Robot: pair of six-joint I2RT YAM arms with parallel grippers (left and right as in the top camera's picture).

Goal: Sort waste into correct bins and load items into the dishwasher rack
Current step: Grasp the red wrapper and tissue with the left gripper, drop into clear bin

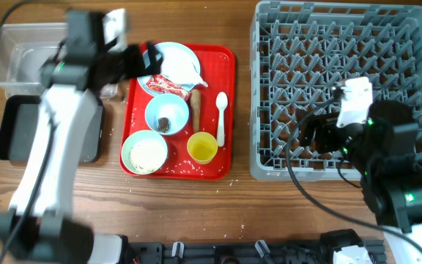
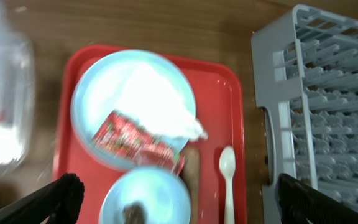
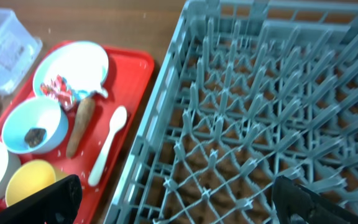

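Note:
The pale blue plate [image 1: 174, 55] on the red tray holds crumpled white paper [image 1: 183, 67] and the red-and-white wrapper [image 1: 161, 85]. In front of it are a bowl with dark scraps [image 1: 167, 115], a bowl of rice [image 1: 145, 152], the yellow cup [image 1: 202, 147], the brown stick [image 1: 195, 106] and the white spoon [image 1: 221, 117]. My left gripper [image 1: 143, 62] is open and empty above the plate [image 2: 104, 87] and the wrapper [image 2: 135, 140]. My right gripper [image 1: 315, 132] is open and empty over the grey rack [image 1: 343, 44], above its grid floor [image 3: 241, 124].
The clear tub [image 1: 17, 59] and the black tray [image 1: 17, 128] lie left of the red tray [image 1: 226, 55]. Loose rice grains are scattered on the red tray near the cup. The rack's wall [image 2: 272, 112] stands right of the tray.

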